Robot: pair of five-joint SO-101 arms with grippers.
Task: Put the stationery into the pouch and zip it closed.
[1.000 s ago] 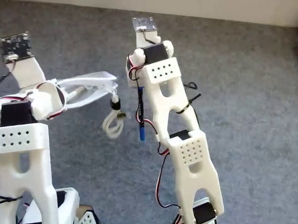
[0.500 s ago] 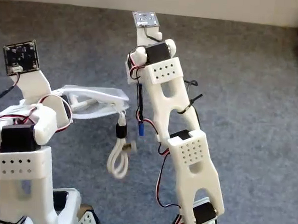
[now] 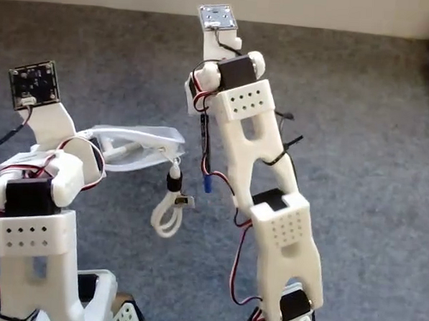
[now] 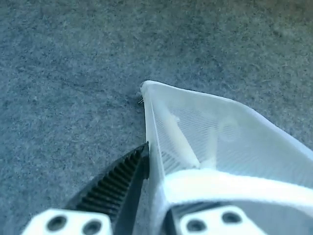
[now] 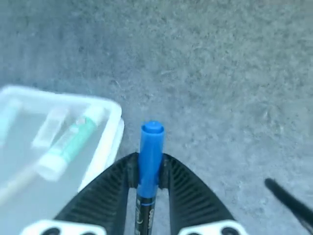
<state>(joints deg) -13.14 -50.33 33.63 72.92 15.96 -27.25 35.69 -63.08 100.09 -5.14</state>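
Grey carpeted worktop (image 3: 360,125) runs to a pale wall strip (image 3: 316,11); my left claw (image 4: 151,164) pinches the translucent white pouch (image 4: 220,137), my right claw (image 5: 149,169) a blue-capped pen (image 5: 150,142).

High view looks down over both arms (image 3: 268,228) from their base side. Wrist cameras face the carpet (image 3: 359,139) close up. All three share the pouch (image 3: 140,146).

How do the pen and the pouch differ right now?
The pen is slim, dark with a blue cap; the pouch is wide and clear, with items inside. The pen hangs upright in the right gripper; the pouch lies roughly level in the left gripper. Both are gripped, close together.
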